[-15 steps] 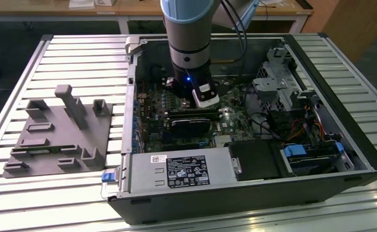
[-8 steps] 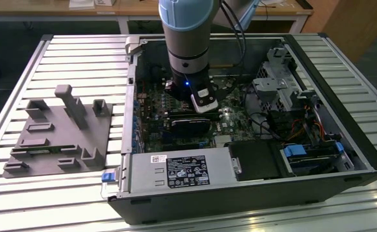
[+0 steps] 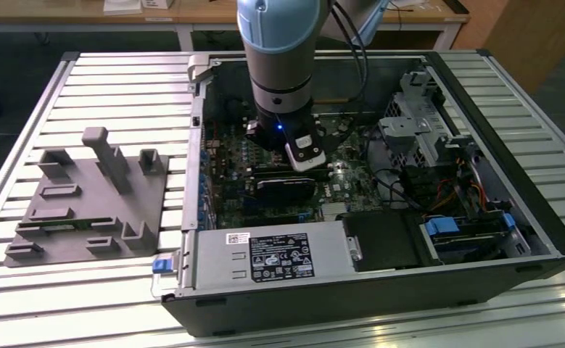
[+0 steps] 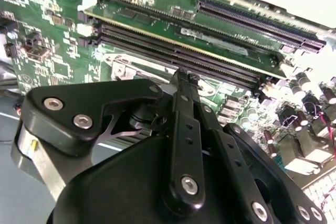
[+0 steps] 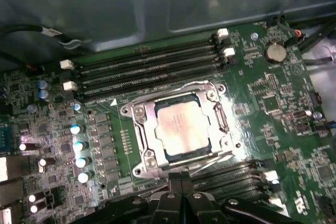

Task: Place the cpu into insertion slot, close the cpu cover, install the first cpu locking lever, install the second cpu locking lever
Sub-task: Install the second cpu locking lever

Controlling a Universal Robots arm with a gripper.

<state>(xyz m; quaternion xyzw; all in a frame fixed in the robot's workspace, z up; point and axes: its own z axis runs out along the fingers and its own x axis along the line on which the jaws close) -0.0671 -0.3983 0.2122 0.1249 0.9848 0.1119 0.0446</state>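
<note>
One grey fixture block (image 3: 88, 203) sits near the exterior view's left edge of the slatted table (image 3: 30, 304), with the open computer case (image 3: 379, 290) beside it. Inside the case the arm holds the gripper (image 5: 181, 179) low over the motherboard (image 5: 273, 98), its fingers (image 4: 185, 85) pressed together at the socket's edge. The cpu (image 5: 181, 124) lies seated in the socket, framed by the closed cpu cover (image 5: 140, 119), between rows of memory slots (image 5: 147, 66).
</note>
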